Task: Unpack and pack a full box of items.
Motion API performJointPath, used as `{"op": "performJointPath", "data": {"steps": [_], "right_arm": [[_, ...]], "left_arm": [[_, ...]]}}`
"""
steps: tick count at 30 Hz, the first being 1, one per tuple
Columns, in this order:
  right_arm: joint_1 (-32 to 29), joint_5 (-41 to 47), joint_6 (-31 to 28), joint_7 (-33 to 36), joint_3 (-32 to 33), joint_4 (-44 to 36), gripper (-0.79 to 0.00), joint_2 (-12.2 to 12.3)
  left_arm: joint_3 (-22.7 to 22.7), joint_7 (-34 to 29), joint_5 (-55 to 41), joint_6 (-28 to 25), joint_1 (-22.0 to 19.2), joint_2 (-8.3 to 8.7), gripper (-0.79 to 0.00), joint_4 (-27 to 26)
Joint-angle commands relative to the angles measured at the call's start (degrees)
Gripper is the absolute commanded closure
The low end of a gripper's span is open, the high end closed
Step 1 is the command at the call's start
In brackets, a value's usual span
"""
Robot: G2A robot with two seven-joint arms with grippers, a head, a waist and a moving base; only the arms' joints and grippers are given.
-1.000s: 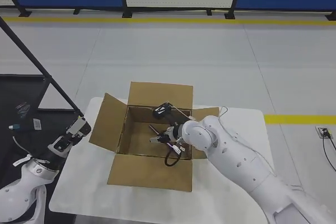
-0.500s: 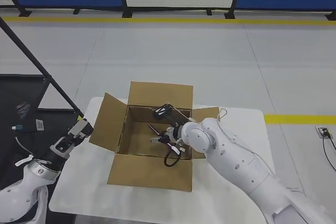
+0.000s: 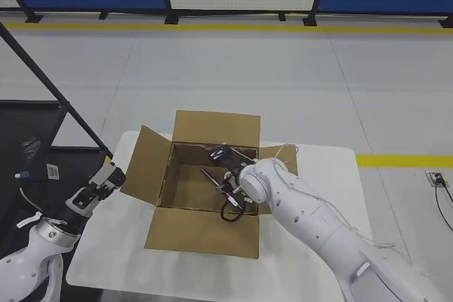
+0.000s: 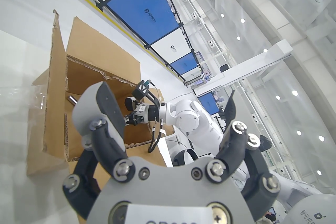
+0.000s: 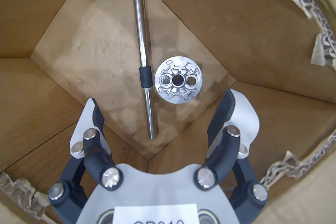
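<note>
While the bench (image 3: 128,257) carries the open box (image 3: 204,230), the left end effector (image 4: 168,96) hangs released beside it and the right end effector (image 5: 161,101), also released, hovers inside, above a steel rod (image 5: 141,38) lying just beside a slotted metal disc (image 5: 178,83). Given that closeness, it seems best to straddle the rod crosswise at its end away from the disc.

glossy white arms (image 3: 309,219), black cables (image 4: 153,141), white black-padded fingers (image 5: 242,109), silver screws (image 5: 110,177).
</note>
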Motion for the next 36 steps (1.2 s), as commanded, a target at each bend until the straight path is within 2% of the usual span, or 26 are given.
{"op": "performJointPath", "data": {"steps": [1,5,7,9,12,13,15,17,20,22,25,30,36], "right_arm": [[0.46,-0.15,1.03,-0.65,-0.33,2.66,-0.634,-0.96],[1.21,-0.93,2.07,-1.76,-1.31,6.11,-0.637,-2.99],[1.45,-1.35,3.22,-1.93,-1.74,7.82,-0.613,-3.98],[1.70,-1.32,3.31,-1.95,-2.02,9.12,-0.745,-4.97],[2.11,-1.39,3.18,-2.80,-2.21,11.36,-0.668,-6.24],[2.23,-1.48,3.22,-3.09,-2.28,11.98,-0.613,-6.64],[2.48,-1.54,3.42,-3.61,-2.31,13.25,-0.622,-7.42],[2.69,-1.47,3.56,-4.43,-2.22,14.49,-0.597,-8.13],[2.85,-1.44,4.25,-5.34,-2.09,16.22,-0.477,-9.14],[2.97,-1.46,4.31,-5.50,-2.06,17.27,-0.434,-9.78],[3.21,-1.51,3.91,-5.58,-2.00,18.90,-0.409,-10.66],[3.63,-1.20,2.75,-6.35,-1.51,21.75,-0.413,-11.81],[3.96,-1.04,1.93,-7.21,-0.93,24.06,-0.499,-12.89]], "left_arm": [[0.00,0.00,0.00,0.00,0.00,0.00,-0.785,0.00],[0.00,0.00,0.00,0.00,0.00,0.00,-0.785,0.00],[0.00,0.00,0.00,0.00,0.00,0.00,-0.785,0.00],[0.00,0.00,0.00,0.00,0.00,0.00,-0.785,0.00],[0.00,0.00,0.00,0.00,0.00,0.00,-0.785,0.00],[0.00,0.00,0.00,0.00,0.00,0.00,-0.785,0.00],[0.00,0.00,0.00,0.00,0.00,0.00,-0.785,0.00],[0.00,0.00,0.00,0.00,0.00,0.00,-0.785,0.00],[0.00,0.00,0.00,0.00,0.00,0.00,-0.785,0.00],[0.00,0.00,0.00,0.00,0.00,0.00,-0.785,0.00],[0.00,0.00,0.00,0.00,0.00,0.00,-0.785,0.00],[0.00,0.00,0.00,0.00,0.00,0.00,-0.785,0.00],[0.00,0.00,0.00,0.00,0.00,0.00,-0.785,0.00]]}}
